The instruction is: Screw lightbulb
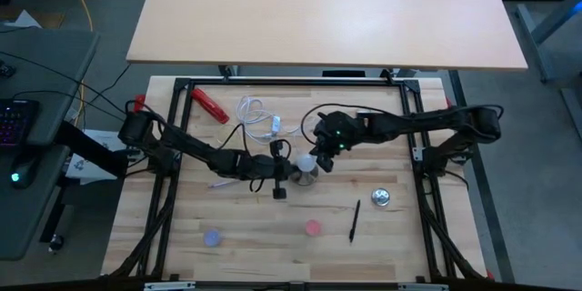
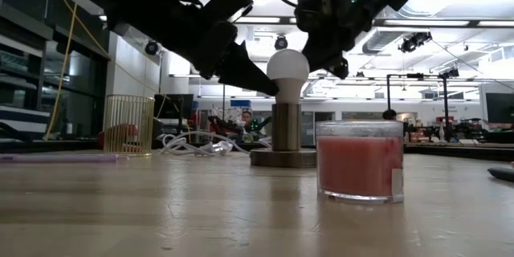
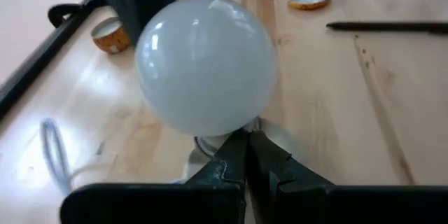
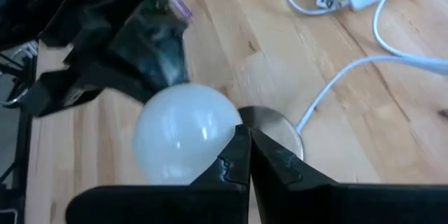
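Note:
The white frosted lightbulb (image 2: pixel 287 67) stands upright with its base in the grey socket stand (image 2: pixel 281 132) near the table's middle; it also shows in the high view (image 1: pixel 309 161). My left gripper (image 1: pixel 278 180) is shut, its tips at the bulb's lower left side (image 3: pixel 246 147). My right gripper (image 1: pixel 324 151) is shut, close to the globe's right side (image 4: pixel 245 147). The bulb's screw base is hidden in the socket. My left gripper's shut fingertips (image 3: pixel 238 143) lie against the underside of the globe, just above its neck (image 3: pixel 210 136). They come slanting down from the table's left side. The bulb stands upright in the socket. My right gripper's shut fingertips (image 4: pixel 241 140) stand at the globe's side (image 4: pixel 217 136); whether they touch it I cannot tell.
A pink-filled round jar (image 2: pixel 359 159) stands near the front edge (image 1: pixel 313 228). A black pen (image 1: pixel 354 221), a silver disc (image 1: pixel 381 198) and a blue disc (image 1: pixel 212 236) lie nearby. A white cord with a switch (image 1: pixel 259 118) and a red tool (image 1: pixel 209 105) lie farther back.

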Motion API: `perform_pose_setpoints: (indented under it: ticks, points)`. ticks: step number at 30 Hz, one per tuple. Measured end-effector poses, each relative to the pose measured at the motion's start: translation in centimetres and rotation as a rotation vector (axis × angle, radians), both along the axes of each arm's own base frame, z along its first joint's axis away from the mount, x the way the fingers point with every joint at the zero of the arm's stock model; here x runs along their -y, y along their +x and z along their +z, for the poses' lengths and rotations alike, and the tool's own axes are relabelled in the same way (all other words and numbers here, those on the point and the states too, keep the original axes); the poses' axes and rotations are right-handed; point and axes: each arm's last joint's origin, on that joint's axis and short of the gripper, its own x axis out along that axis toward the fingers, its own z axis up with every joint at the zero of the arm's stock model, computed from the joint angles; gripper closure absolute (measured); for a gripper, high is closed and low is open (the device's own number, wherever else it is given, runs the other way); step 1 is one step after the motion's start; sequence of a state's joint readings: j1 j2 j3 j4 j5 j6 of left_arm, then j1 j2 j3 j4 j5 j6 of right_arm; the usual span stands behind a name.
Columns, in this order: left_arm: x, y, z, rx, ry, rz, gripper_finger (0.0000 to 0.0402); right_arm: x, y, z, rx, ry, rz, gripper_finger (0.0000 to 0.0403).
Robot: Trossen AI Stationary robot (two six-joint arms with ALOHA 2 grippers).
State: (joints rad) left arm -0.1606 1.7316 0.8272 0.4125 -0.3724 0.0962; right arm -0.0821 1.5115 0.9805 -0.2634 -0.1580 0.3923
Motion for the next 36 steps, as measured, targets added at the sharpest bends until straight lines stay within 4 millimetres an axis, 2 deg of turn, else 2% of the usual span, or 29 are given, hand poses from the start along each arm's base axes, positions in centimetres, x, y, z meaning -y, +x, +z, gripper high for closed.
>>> perform_pose_setpoints:
  ticks: [4,10,19,23,27,32,36]
  points:
    - [-0.5,-0.3,0.6,-0.022,0.037,0.001,0.0402,-0.1,-0.4,0.2,-0.018,0.012,-0.013,0.0403]
    - [-2.3,-1.1,2.0,-0.043,0.089,0.103,0.0402,-0.9,-0.8,0.7,-0.019,0.014,0.003,0.0403]
    - [-4.6,-2.4,4.5,-0.066,0.189,0.133,0.0401,-3.3,-1.5,1.2,-0.042,0.021,0.015,0.0403]
    - [-5.6,-4.2,5.6,-0.166,0.233,0.167,0.0401,-5.0,-2.1,1.4,-0.066,0.039,0.043,0.0403]
    - [-6.0,-6.9,7.1,-0.222,0.157,0.229,0.0401,-6.8,-3.4,1.4,-0.142,0.018,0.047,0.0403]
    - [-4.9,-10.0,9.3,-0.198,0.013,0.262,0.0402,-8.7,-5.3,1.7,-0.216,-0.039,-0.001,0.0403]
    - [-3.9,-11.1,10.0,-0.138,-0.038,0.282,0.0401,-9.9,-5.9,1.8,-0.200,-0.091,-0.059,0.0403]
